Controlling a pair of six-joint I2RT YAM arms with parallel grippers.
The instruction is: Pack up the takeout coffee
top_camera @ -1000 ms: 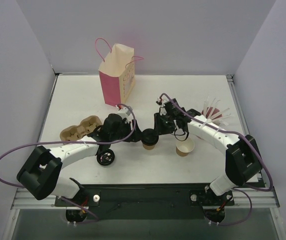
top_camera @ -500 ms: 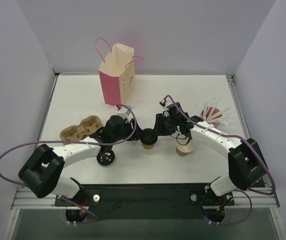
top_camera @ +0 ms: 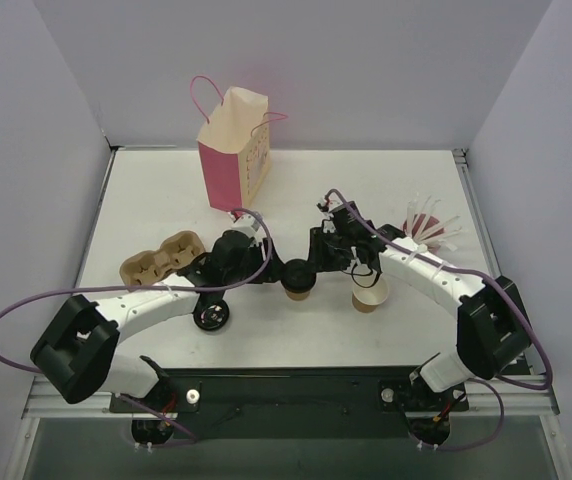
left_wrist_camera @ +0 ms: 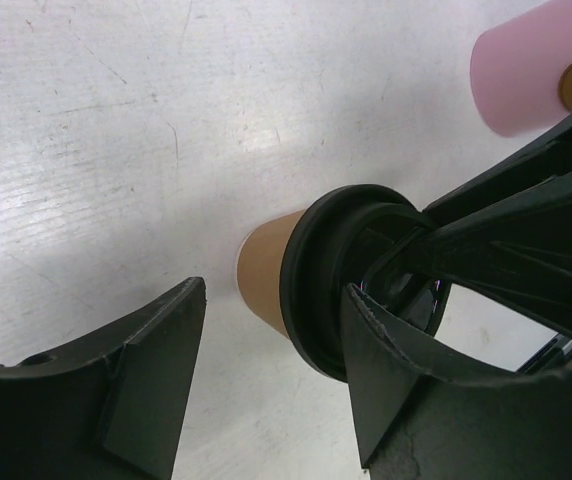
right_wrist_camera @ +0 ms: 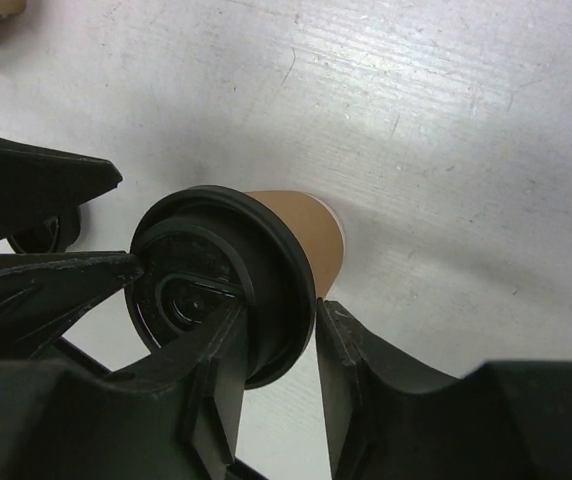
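Observation:
The takeout coffee (top_camera: 299, 279), a small brown paper cup under a black lid, stands upright mid-table. My left gripper (top_camera: 272, 272) comes at it from the left and is open. In the left wrist view (left_wrist_camera: 274, 290) one finger (left_wrist_camera: 156, 380) stands clear of the cup wall (left_wrist_camera: 266, 275), and the other finger (left_wrist_camera: 391, 370) lies across the lid (left_wrist_camera: 321, 290). My right gripper (top_camera: 318, 262) reaches in from the right. Its jaws (right_wrist_camera: 280, 308) are part open around the lid's rim (right_wrist_camera: 291, 270), one finger over the lid top and one outside the rim. The paper bag (top_camera: 234, 150) stands at the back.
A lidless brown cup (top_camera: 370, 296) sits under the right forearm. A loose black lid (top_camera: 211, 316) lies by the left arm, beside a cardboard cup carrier (top_camera: 156, 260). A pink-and-white bundle (top_camera: 428, 226) lies at the right. Grey walls enclose the table.
The right gripper has stayed in place over the lidded cup. The left gripper stays beside the cup, its jaws shifting only a little. The cup has not moved.

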